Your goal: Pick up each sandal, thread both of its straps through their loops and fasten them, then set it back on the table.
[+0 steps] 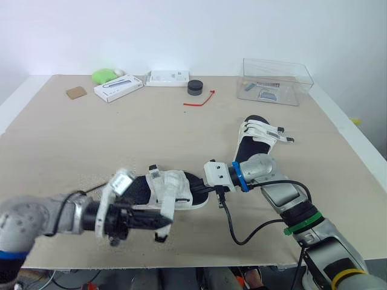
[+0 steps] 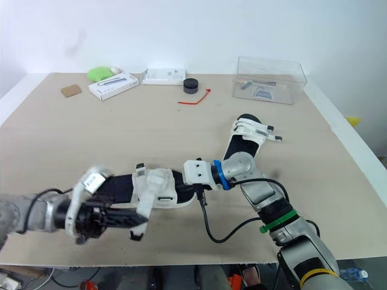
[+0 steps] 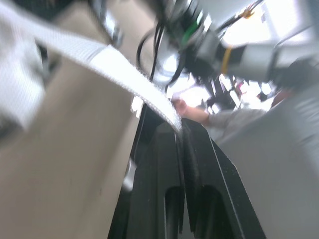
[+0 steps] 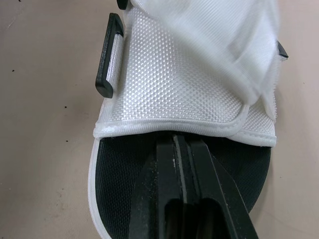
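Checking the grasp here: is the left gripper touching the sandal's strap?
Touching. Left wrist view: the strap ends pinched inside the left gripper, whose fingers are shut on it.

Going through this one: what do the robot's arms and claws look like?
Both arms are grey metal, ending in slim black two-fingered claws: left claw, right claw. The right arm wears a blue ring, green band and yellow band, a white wrist block and a looping black cable. The left arm has a white block on its black wrist.

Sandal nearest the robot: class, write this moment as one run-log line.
near sandal: on table | left gripper: shut on strap | right gripper: shut, over footbed | second sandal: lying apart
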You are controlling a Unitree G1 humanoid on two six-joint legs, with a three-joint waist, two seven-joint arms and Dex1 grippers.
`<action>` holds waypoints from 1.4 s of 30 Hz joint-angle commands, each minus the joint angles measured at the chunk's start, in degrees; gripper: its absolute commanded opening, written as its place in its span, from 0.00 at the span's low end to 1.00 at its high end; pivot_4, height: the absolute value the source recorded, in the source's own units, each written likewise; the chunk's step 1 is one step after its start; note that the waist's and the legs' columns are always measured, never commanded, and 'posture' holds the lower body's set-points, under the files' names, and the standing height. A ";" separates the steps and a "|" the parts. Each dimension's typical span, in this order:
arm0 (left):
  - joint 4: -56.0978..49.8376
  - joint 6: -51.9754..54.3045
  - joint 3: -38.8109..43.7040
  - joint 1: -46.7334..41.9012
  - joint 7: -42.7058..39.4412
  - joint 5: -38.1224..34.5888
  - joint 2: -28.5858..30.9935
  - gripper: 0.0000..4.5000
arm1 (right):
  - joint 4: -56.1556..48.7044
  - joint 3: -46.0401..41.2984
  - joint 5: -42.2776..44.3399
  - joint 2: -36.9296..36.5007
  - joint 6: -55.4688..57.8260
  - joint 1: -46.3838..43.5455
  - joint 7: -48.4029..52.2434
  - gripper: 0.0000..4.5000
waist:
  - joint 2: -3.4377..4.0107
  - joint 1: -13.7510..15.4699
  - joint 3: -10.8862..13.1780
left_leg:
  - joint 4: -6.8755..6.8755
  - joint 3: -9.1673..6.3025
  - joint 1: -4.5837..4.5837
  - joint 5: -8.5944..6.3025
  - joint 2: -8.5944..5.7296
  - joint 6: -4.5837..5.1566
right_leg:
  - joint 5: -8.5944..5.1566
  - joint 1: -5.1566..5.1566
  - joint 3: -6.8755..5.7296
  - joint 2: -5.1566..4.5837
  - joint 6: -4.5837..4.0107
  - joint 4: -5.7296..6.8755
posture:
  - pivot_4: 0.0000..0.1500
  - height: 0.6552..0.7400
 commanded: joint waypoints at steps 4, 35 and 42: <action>11.53 -6.49 -3.76 -12.02 5.54 14.23 -8.17 0.03 | 1.21 1.41 -2.80 -0.88 0.93 1.23 -0.42 0.00 | -0.03 -0.09 -0.02 | -0.01 -0.09 0.00 -0.01 -0.11 0.02 | 0.20 0.07 -0.03 -0.04 -0.19 -0.04 | 1.00 1.00; 15.02 13.28 -5.09 -18.96 4.92 19.97 -19.23 0.03 | 1.49 1.13 -2.92 -0.30 1.82 0.83 -1.95 0.00 | -0.03 -0.30 -0.02 | 0.00 -0.33 -0.11 0.01 -0.10 -0.06 | 0.30 0.05 -0.05 -0.04 0.00 -0.04 | 1.00 1.00; 14.27 14.69 -3.12 -16.77 7.61 20.85 -20.14 0.03 | 1.77 1.11 -3.02 -0.09 1.68 0.88 -2.15 0.00 | -0.04 -0.29 -0.02 | 0.00 -0.37 -0.05 0.10 -0.10 -0.10 | 0.29 0.10 -0.08 -0.06 0.07 -0.02 | 1.00 1.00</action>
